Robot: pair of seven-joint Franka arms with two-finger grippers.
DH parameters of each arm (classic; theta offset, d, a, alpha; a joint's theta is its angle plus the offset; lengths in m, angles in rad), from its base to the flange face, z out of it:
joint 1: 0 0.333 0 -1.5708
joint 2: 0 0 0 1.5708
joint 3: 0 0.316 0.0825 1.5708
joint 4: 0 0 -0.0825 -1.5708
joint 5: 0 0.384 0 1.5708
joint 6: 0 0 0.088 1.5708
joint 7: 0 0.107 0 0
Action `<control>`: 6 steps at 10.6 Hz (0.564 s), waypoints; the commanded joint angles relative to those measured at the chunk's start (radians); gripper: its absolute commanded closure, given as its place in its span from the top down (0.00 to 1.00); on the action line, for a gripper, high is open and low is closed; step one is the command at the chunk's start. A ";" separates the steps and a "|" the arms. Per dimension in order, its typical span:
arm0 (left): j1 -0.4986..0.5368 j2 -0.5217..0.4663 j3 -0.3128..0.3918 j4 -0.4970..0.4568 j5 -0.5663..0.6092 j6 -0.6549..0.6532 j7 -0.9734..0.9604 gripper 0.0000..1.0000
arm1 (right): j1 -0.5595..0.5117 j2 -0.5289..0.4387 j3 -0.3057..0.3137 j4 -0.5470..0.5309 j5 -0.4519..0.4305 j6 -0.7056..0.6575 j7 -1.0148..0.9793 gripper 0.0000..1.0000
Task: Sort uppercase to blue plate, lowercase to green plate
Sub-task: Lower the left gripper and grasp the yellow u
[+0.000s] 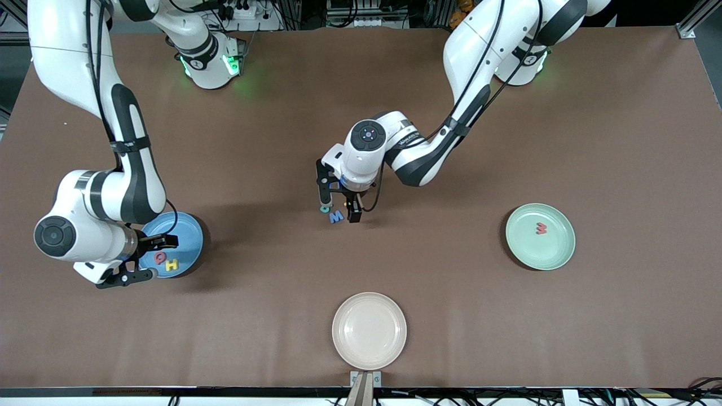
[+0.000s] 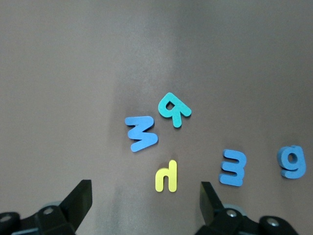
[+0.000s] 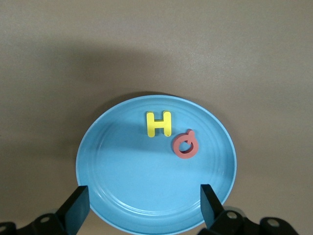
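The brown table [image 1: 620,141] carries three plates: the blue plate [image 1: 192,225] under the right gripper [image 1: 148,258], the green plate [image 1: 555,251] toward the left arm's end with the red w [image 1: 541,228] in it, and an empty beige plate [image 1: 369,330]. In the blue plate the yellow H [image 3: 159,124] and red Q [image 3: 186,145] are seen between the right gripper's parted, empty fingers, just ahead of the tips. The left gripper [image 1: 339,210] hangs over the loose cluster at mid-table, wrist bent straight down, fingers apart and empty. Between its fingers lie the yellow h [image 2: 167,176], the blue W [image 2: 141,133] and the teal R [image 2: 173,109]; the blue m [image 2: 233,168] and blue g [image 2: 292,161] sit outside one finger. One letter should be straddled alone — the h looks best centred — with neighbours left untouched.
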 commanded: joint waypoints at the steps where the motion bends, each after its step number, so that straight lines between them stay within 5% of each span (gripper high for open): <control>1: -0.009 0.025 0.007 0.017 0.022 0.009 -0.001 0.89 | -0.013 0.006 0.010 -0.001 0.004 0.006 0.003 1.00; 6: -0.026 0.065 0.007 0.018 0.022 0.009 -0.001 0.79 | -0.006 0.012 0.010 -0.001 0.005 0.011 0.003 1.00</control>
